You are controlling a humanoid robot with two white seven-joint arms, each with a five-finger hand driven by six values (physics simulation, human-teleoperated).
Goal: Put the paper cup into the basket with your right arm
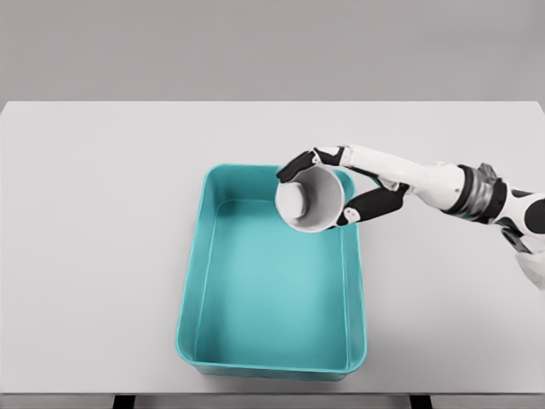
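Holding the paper cup (309, 198) between dark fingers curled around its wall, the right hand (341, 189) hangs over the far right corner of the teal basket (189, 307). The cup is tipped on its side, its open mouth facing the camera and to the left of the palm, with its body overlapping the basket's rim line on the hand's side. The left arm does not show.

The main risk, as I judge it, is the release point. The cup sits close to the corner rather than over the open floor beyond the fingertips, so letting go now could drop it onto the rim, from which it may bounce out onto the white table (85, 213) on the wrist side. Being tilted, round and light, it will likely roll once it lands. A finger catching the lip as the hand opens could also flick it sideways.
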